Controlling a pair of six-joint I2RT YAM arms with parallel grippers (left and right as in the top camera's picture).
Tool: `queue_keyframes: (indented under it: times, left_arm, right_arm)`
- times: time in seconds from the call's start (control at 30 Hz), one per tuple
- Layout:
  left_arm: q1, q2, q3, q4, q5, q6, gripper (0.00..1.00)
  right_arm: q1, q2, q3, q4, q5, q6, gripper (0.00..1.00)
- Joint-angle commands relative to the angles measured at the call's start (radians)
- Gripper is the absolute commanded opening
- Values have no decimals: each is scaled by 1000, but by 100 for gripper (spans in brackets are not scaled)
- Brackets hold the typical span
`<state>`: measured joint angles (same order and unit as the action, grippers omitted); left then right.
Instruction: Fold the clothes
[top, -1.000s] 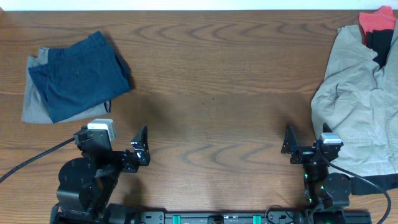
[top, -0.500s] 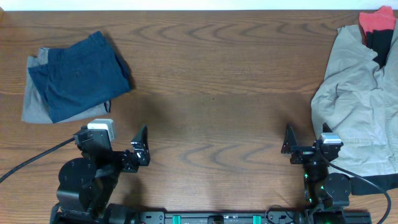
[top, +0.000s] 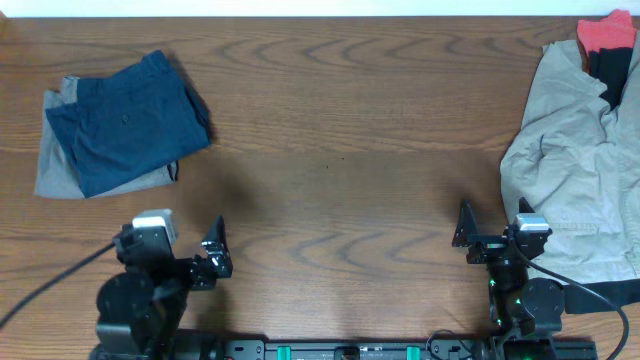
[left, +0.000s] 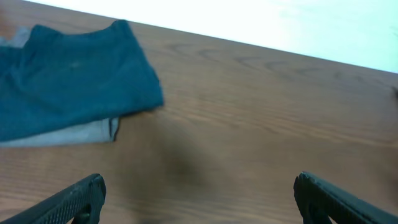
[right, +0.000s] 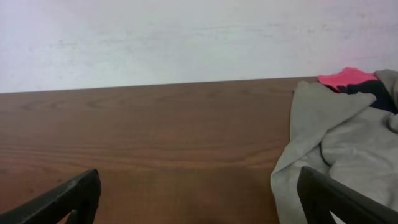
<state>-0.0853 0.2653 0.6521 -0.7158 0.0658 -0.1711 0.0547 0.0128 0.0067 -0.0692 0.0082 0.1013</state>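
Folded navy-blue shorts (top: 128, 122) lie on a folded grey piece (top: 55, 165) at the table's far left; both show in the left wrist view, the navy shorts (left: 68, 78) above the grey piece (left: 74, 134). A crumpled beige garment (top: 575, 170) lies at the right edge with red (top: 607, 35) and black (top: 612, 75) pieces behind it; the right wrist view shows the beige (right: 339, 149) and red (right: 348, 79) cloth. My left gripper (top: 214, 256) is open and empty near the front edge. My right gripper (top: 490, 232) is open and empty, just left of the beige garment.
The brown wooden table (top: 340, 150) spans the view, with a pale wall beyond its far edge (right: 186, 43). Black cables run from both wrists at the front edge.
My left arm has pulled back toward the front edge and lowered slightly. The right arm and the clothes have not moved.
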Motion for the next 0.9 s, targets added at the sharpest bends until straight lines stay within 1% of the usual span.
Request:
queue_keyframes:
  times: [0.0, 0.13, 0.27, 0.37, 0.47, 0.5, 0.57, 0.87]
  left_arm:
    - [38, -99, -148, 63, -33, 21, 98]
    - [75, -203, -317, 231, -32, 20, 98]
    - [91, -263, -456, 422, -32, 33, 98]
    - [91, -264, -548, 589, -27, 71, 98]
    - [90, -264, -634, 713, -19, 73, 98]
    - [90, -264, -649, 711, -6, 73, 98]
    - [91, -263, -648, 646, -6, 72, 98]
    - [91, -260, -647, 650, -6, 72, 98]
  right_arm:
    - [-11, -6, -1, -5, -5, -9, 99]
    - [-11, -6, -1, -5, -5, -10, 99]
    - [-11, -6, -1, -5, -5, -10, 99]
    - [-11, -6, -1, -5, -5, -10, 99]
    - [-11, -6, -1, -5, -5, -10, 99]
    - [-11, -6, -1, -5, -5, -10, 99]
    - [-11, -6, -1, -5, -5, -10, 99]
    - [-11, -6, -1, -5, -5, -10, 99]
